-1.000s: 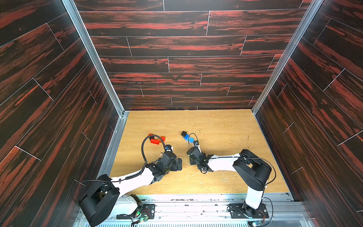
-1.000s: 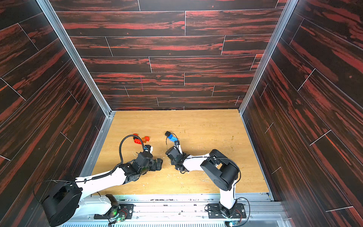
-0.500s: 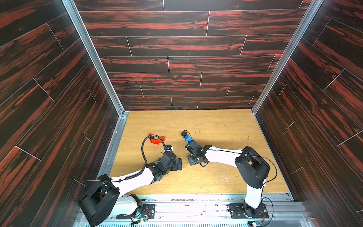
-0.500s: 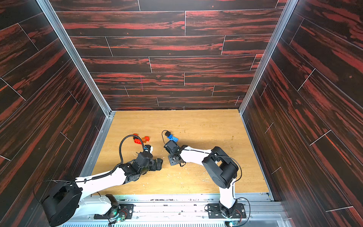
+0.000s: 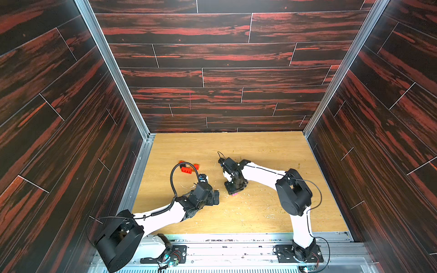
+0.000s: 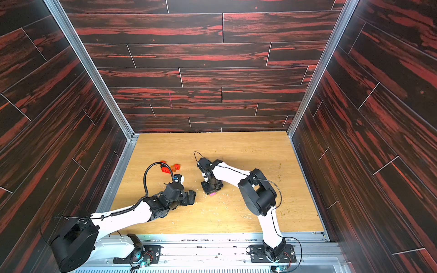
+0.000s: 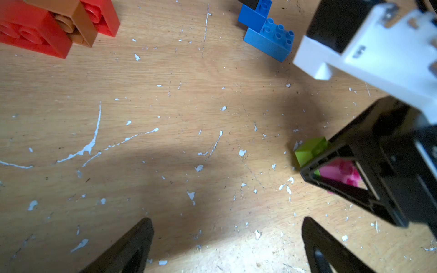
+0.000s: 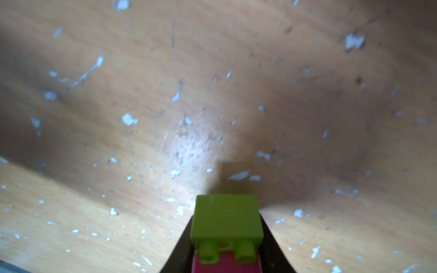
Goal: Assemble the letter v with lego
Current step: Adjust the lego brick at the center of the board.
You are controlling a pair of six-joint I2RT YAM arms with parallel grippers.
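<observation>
**A:** We are watching the right claw [image 5: 233, 192] clamping a green brick [image 8: 226, 219] that is joined to a pink brick [image 8: 227, 264]. It is low over the tabletop [image 5: 260, 212], right of the red bricks [image 5: 186, 169] and nearer the arms' bases.

**B:** The left claw [image 7: 227, 220] is gaping and holding nothing. A second ago the blue bricks [image 7: 267, 35] were showing from above; now the right arm is swinging over them.

**A:** So we are finding them only in the left wrist view, beyond the red bricks' right side.

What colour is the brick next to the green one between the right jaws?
Pink. The pink brick shows best in the left wrist view, beside the green brick.
</observation>
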